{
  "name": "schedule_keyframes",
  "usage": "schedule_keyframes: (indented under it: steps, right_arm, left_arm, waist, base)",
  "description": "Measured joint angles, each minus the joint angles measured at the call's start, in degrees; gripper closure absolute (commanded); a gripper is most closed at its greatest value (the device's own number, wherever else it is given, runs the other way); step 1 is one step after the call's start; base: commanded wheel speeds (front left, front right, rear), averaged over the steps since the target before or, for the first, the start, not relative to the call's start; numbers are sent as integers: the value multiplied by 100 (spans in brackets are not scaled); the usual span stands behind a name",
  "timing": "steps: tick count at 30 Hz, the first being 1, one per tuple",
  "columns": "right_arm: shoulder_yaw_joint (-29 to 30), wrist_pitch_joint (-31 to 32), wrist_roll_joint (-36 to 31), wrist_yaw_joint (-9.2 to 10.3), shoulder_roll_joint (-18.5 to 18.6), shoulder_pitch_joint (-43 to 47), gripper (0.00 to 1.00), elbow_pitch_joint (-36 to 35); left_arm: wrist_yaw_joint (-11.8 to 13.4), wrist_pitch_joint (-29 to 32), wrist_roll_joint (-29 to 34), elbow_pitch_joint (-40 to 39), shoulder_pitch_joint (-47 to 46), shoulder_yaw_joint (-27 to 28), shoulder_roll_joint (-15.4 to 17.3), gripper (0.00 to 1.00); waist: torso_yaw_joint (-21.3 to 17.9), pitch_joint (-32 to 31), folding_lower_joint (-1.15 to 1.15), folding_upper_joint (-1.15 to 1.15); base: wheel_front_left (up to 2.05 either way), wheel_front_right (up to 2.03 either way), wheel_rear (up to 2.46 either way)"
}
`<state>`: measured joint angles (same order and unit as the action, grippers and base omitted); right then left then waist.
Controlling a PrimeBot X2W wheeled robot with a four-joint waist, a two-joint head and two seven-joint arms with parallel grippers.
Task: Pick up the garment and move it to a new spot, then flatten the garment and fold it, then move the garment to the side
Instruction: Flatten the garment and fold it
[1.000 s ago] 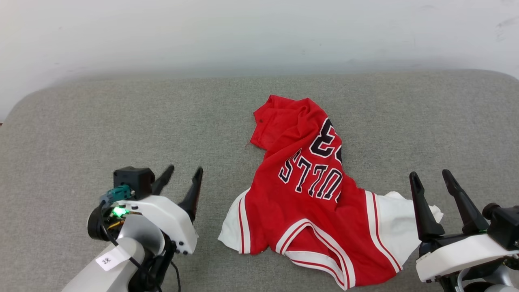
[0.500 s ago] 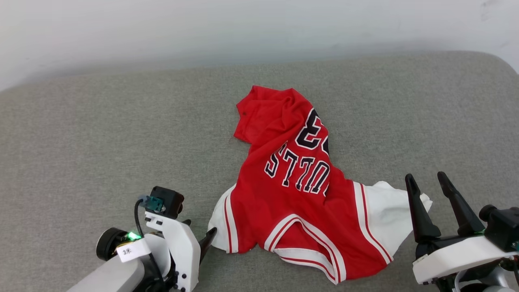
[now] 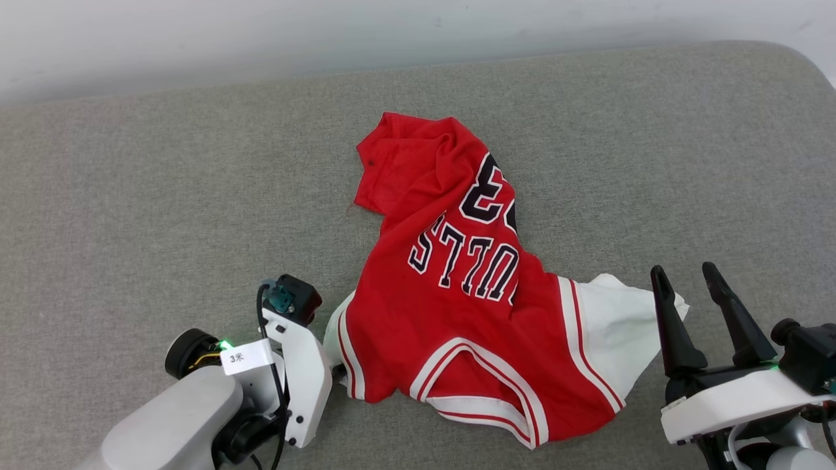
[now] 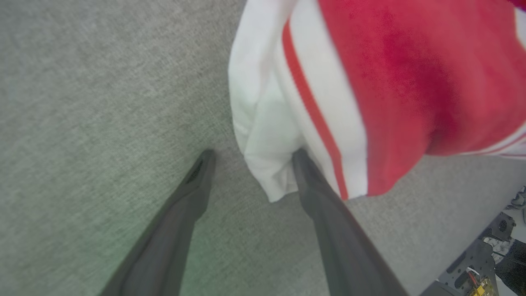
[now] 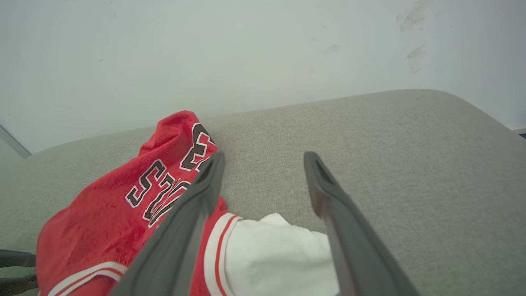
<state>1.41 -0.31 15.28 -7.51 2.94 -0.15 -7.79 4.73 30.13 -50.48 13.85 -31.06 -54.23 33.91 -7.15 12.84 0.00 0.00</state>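
At seven o'clock, the left gripper [image 4: 253, 154] holds its jaws spread around a white sleeve corner of the garment [image 3: 457, 307], not clenched. At four o'clock, the right gripper [image 3: 682, 271] hovers, jaws released, beside the other sleeve. The red jersey lies crumpled mid-view, so pickup seems barely begun, with moving, flattening and folding left. It rests on a grey cushioned surface [image 3: 130, 196], with a pale wall [image 3: 261, 32] at twelve.

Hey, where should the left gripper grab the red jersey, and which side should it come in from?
Probably the white sleeve at the left edge of the garment, coming in low from the robot's left. Its bunched, folded edge sticks out past the red body and lies partly between the open fingers of the left gripper, giving a thick fold to pinch.
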Motion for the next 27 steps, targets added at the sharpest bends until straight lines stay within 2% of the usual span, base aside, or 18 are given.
schedule_keyframes:
  steps: [1, 2, 5, 8, 9, 15, 21, 27]
  right_arm:
    - [-1, -8, 0, 0, 0, -12, 0, 13]
    - [0, -15, 5, 0, 0, -25, 0, 27]
    - [23, -26, 10, 0, -1, -54, 0, 67]
    - [81, -43, 24, -1, -1, -51, 0, 134]
    - [181, -36, 23, 0, 0, -40, 0, 188]
    - [330, 19, 23, -1, -1, 35, 0, 267]
    - [530, 236, 179, 0, -3, 185, 0, 443]
    - [1171, 1557, 342, 0, 69, 370, 0, 984]
  left_arm:
    - [-57, 60, 25, 25, -53, -57, -12, 80]
    - [-111, 100, 49, 47, -94, -90, -18, 100]
    - [-179, 49, 122, 57, -105, -170, -79, 100]
    - [-102, -252, 186, -1, 10, -133, -109, 100]
    - [135, -638, 192, -172, 196, 26, -64, 100]
    - [714, -1247, 180, -710, 686, 439, 296, 100]
    - [1261, -1595, 104, -1347, 1210, 782, 710, 100]
    - [1640, -1785, 96, -1949, 1504, 949, 902, 100]
  waist:
    - [-8, 4, 0, 0]
    - [-9, 3, 0, 0]
    - [2, -34, 0, 0]
    - [45, -108, 0, 0]
    - [101, -211, 1, 0]
    - [258, -462, 1, 0]
    - [387, -741, 1, 0]
    - [488, -884, 0, 0]
  base:
    - [0, 0, 0]
    - [0, 0, 0]
    - [0, 0, 0]
    - [0, 0, 0]
    - [0, 0, 0]
    - [0, 0, 0]
    - [0, 0, 0]
    - [0, 0, 0]
